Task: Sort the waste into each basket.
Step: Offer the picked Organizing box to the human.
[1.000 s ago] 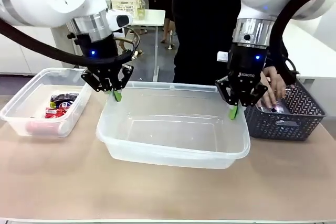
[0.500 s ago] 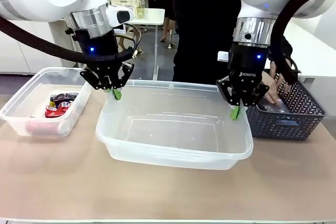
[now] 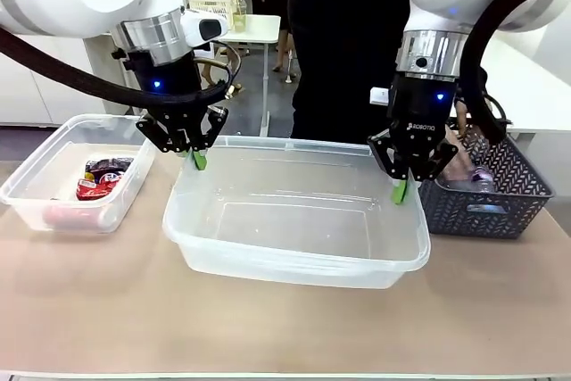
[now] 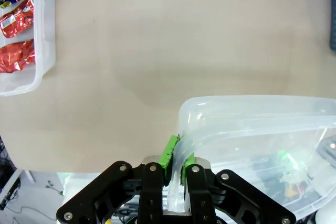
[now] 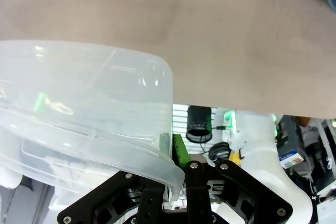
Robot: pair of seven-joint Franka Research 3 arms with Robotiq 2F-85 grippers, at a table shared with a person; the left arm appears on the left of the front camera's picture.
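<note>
Gripping the same large clear tub [image 3: 294,267], both arms stand at its far rim. The left gripper [image 3: 198,161] has its two green pads pressed together on the rolled rim at the tub's far left corner. In the left wrist view, the left gripper [image 4: 177,157] shows the thin plastic edge of the tub [image 4: 252,109] squeezed between the fingers. The right gripper [image 3: 399,189] is clamped in the same way on the far right corner. Seen from its own wrist, the right gripper [image 5: 176,157] has the curved rim of the tub [image 5: 79,77] passing between the fingers. Nothing lies inside this tub, and I cannot tell if its bottom touches the table [image 3: 268,332].

Well apart from the left fingers, on their outer side, a smaller clear tub [image 3: 27,195] stands on the table. It holds red-and-black wrappers [image 3: 100,180]; the left wrist view shows them [image 4: 16,20] behind the tub wall [image 4: 43,40]. Just beside the right fingers, on their outer side, stands a dark grey basket [image 3: 500,213]. Something clear with a pinkish bit [image 3: 475,178] lies in it. A person [image 3: 348,42] in dark clothes stands beyond the tub, between the two grippers.
</note>
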